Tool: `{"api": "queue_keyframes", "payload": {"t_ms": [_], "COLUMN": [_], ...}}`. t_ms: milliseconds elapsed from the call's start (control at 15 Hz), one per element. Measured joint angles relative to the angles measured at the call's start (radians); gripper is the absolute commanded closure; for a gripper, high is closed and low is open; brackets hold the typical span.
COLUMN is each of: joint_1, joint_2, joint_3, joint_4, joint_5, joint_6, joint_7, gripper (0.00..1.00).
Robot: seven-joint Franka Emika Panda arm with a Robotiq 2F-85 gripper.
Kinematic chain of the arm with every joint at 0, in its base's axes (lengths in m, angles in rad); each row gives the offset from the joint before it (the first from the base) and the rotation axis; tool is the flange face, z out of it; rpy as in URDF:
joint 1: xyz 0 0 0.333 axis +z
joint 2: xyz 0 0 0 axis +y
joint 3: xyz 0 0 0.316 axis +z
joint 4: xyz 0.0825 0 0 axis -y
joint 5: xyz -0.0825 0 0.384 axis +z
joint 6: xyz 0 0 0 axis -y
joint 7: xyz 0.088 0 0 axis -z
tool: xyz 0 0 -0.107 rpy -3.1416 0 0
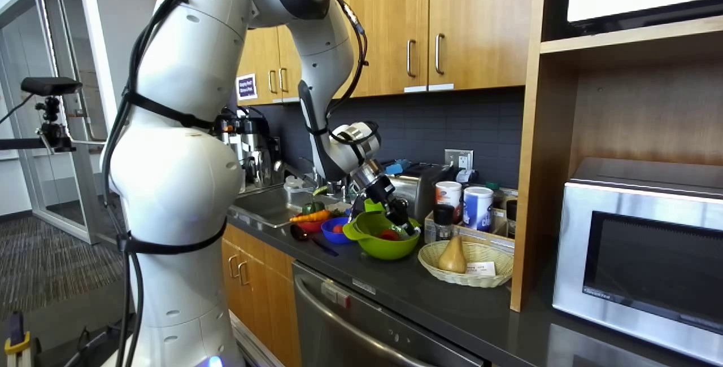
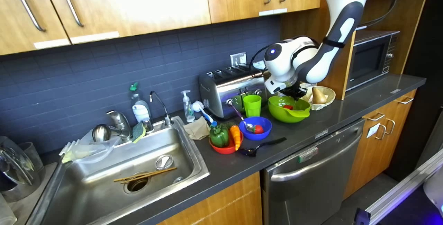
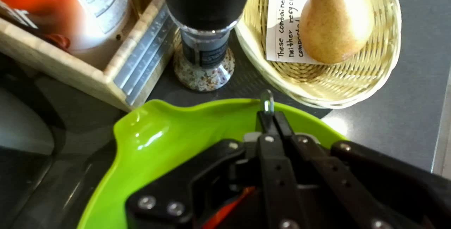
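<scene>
- You have bright light in both exterior views; the cabinet point(image 2: 148, 0) washes out nearly to white above a dim wall point(image 2: 86, 83).
- Your wrist view catches glare on the pear point(image 3: 334, 24), the bowl point(image 3: 172, 130) and the counter point(image 3: 415, 53).
- There, you see the can point(image 3: 60, 7) blurred and the lower left in shadow.

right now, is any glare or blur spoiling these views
Wrist view: bright highlights inside the green bowl, the pear nearly white along one side, and the orange-and-white container soft in its lettering; in an exterior view, an upper cabinet door washed out almost to white.
</scene>
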Motion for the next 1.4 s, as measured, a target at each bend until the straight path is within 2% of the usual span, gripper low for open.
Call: {"api": "queue_keyframes", "payload": {"t_ms": [1400], "joint_1": [0.022], "joint_2": [0.011], "joint_3": [0.025], "joint_4": [0.014], "joint_5": [0.14], "joint_6": [-0.199], "joint_7": [0.004], "gripper": [0.99]}}
